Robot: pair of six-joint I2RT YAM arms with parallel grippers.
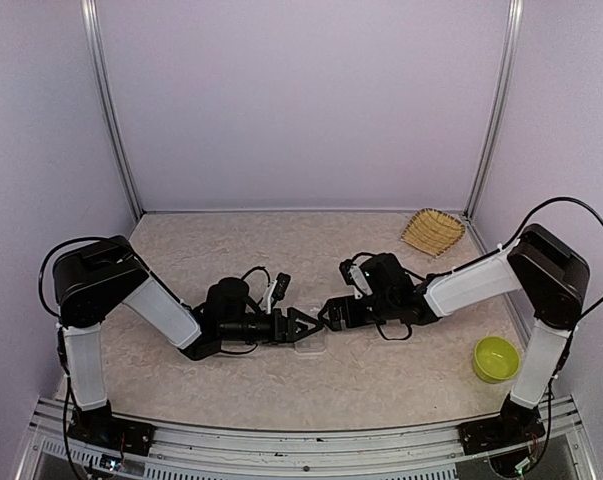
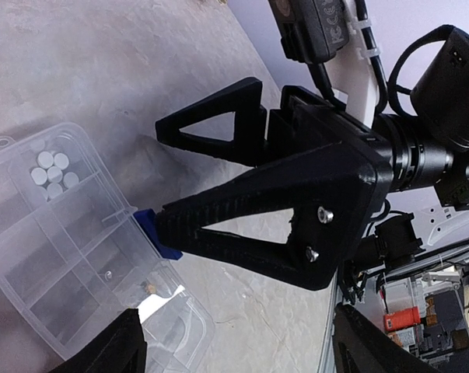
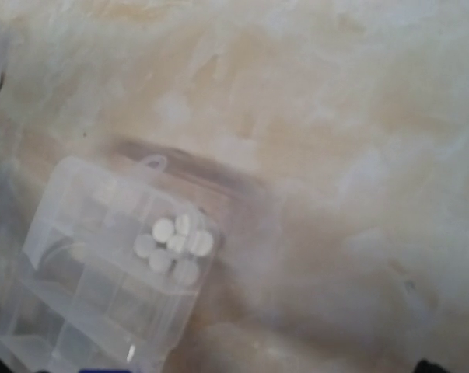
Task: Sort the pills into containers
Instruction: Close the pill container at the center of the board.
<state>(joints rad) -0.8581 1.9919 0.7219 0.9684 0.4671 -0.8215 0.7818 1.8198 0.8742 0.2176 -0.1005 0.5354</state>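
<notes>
The clear compartment box lies on the table between both arms, small in the top view as the box. Several white round pills fill one corner compartment, and these pills show blurred in the right wrist view. A tiny tan piece sits in another compartment. My right gripper is open, its lower fingertip against the box's blue latch. My left gripper is open with one finger over the box's near corner. The two grippers face each other tip to tip, left gripper and right gripper.
A woven straw basket leans in the back right corner. A lime-green bowl stands at the front right beside the right arm. Lilac walls close the table on three sides, and a metal rail runs along the near edge.
</notes>
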